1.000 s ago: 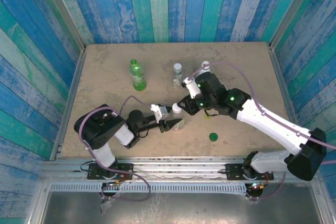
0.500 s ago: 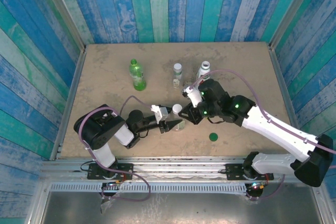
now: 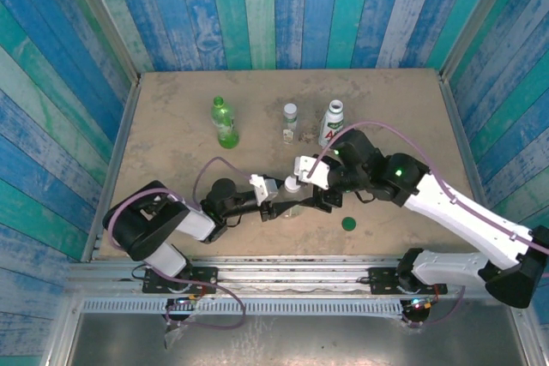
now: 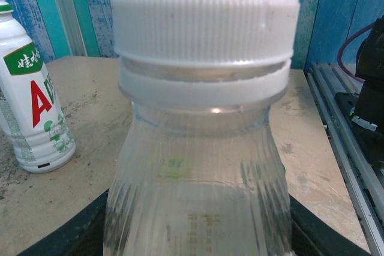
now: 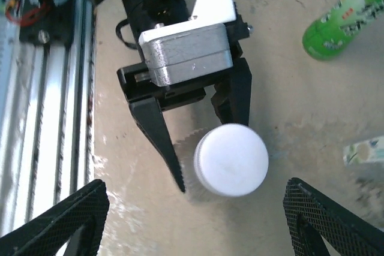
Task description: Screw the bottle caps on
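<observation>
My left gripper point(image 3: 286, 206) is shut on the short clear bottle point(image 4: 198, 178), which stands upright with a white cap point(image 4: 204, 22) sitting on its neck. In the right wrist view the same white cap point(image 5: 231, 159) lies between the left gripper's black fingers point(image 5: 161, 139). My right gripper point(image 5: 195, 226) hovers over it, jaws spread wide and off the cap. At the back of the table point(image 3: 171, 169) stand a capped green bottle point(image 3: 225, 122), a tall clear bottle point(image 3: 290, 122) and a white labelled bottle point(image 3: 331, 123). A dark green cap point(image 3: 348, 224) lies loose on the table.
The white labelled bottle point(image 4: 33, 118) stands beyond the held one. The metal rail point(image 5: 42, 118) of the table's near edge runs close by. Striped blue walls point(image 3: 77, 126) fence the table on three sides.
My right gripper has opened and let go of the white cap, and its arm has swung toward the near edge, uncovering the white labelled bottle. The left gripper's hold is unchanged.
</observation>
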`<move>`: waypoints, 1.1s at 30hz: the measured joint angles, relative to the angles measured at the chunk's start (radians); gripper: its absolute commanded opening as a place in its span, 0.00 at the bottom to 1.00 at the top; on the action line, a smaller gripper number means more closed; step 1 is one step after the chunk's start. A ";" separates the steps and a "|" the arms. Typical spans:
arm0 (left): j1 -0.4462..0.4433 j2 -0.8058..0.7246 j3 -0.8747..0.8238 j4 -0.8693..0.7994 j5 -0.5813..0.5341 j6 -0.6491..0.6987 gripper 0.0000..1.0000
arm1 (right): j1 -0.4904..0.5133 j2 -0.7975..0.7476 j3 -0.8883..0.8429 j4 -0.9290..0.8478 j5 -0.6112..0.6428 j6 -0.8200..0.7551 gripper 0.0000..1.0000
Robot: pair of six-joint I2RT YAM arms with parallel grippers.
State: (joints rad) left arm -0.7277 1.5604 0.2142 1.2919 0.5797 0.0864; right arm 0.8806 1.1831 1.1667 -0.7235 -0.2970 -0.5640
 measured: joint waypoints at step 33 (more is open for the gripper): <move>-0.006 -0.008 0.009 -0.023 -0.011 0.020 0.54 | -0.072 0.325 0.268 -0.241 -0.105 -0.272 0.33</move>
State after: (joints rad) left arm -0.7334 1.5524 0.2230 1.2694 0.5690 0.1066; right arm 0.8082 1.5085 1.4345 -0.9642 -0.4023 -0.8364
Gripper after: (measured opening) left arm 0.573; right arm 0.408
